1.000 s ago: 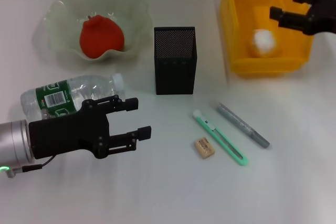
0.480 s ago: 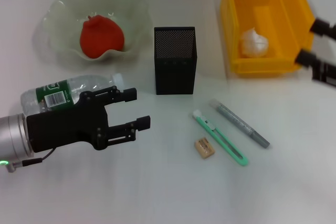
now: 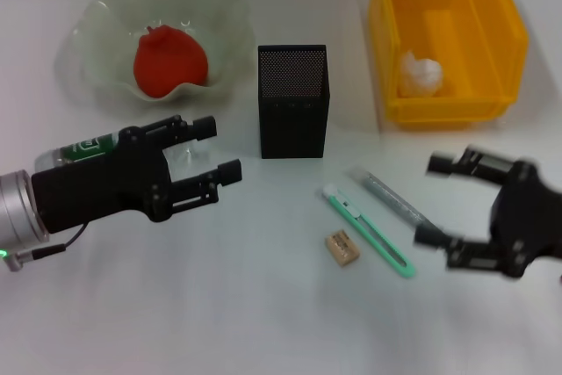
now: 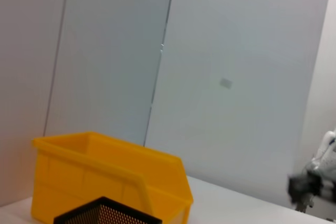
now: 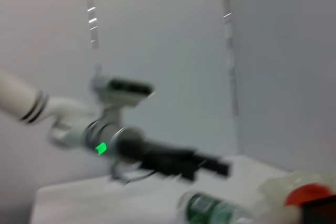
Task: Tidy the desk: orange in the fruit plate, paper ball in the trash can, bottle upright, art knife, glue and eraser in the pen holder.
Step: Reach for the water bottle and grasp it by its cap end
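— What's hidden from the head camera?
— The left hand [image 3: 209,148] covers most of the bottle [image 3: 83,148]; only a strip of green label and some clear plastic show. The right hand [image 3: 435,201] is smeared by motion blur.
— And the wrist cameras?
— In the left wrist view the picture's edge cuts off the pen holder [image 4: 105,214] and the trash can [image 4: 100,179]. The right wrist view is blurred throughout.
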You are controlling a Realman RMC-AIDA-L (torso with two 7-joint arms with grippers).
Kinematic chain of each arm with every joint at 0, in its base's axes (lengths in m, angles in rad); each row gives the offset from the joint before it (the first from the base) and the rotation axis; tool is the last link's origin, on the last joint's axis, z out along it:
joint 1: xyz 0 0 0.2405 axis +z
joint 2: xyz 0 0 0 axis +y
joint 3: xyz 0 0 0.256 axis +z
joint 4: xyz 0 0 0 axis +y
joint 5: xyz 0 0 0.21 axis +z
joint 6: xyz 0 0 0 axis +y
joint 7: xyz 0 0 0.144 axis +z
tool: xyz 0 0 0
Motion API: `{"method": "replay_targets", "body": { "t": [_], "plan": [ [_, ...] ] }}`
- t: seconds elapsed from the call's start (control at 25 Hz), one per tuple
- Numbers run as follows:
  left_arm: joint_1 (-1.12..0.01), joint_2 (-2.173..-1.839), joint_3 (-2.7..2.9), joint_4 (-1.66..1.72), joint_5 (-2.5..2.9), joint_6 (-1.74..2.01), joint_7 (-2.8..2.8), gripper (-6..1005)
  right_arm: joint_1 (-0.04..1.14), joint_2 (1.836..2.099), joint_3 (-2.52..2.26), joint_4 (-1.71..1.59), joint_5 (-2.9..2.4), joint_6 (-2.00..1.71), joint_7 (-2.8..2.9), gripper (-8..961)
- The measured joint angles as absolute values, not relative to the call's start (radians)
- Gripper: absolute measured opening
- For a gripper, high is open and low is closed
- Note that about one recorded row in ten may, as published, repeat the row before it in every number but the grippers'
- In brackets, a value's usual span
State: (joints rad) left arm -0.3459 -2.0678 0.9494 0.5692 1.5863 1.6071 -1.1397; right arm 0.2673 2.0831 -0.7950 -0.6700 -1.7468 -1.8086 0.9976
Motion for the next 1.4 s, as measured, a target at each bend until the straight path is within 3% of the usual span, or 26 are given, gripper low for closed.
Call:
{"method": "replay_targets", "body": {
  "t": [0.92,1.28,1.4],
  "plan": [
    [-0.394,-2.069,0.939,0.571,1.586,1.589,-1.157,724,0.324,2.087,-0.823,-0.494,-1.764,-1.715,0.851,808],
    [-0.491,-2.066,0.969,0.844,1.752,1.468,-1.512,724,0.344,2.086,-0.821,-0.444,-1.737,-1.690,0.850,809],
    [-0.578,-2.068,0.974,1.009,1.939,1.468,-1.687,724,0.347,2.086,-0.821,-0.441,-1.727,-1.690,0.850,809]
  ]
}}
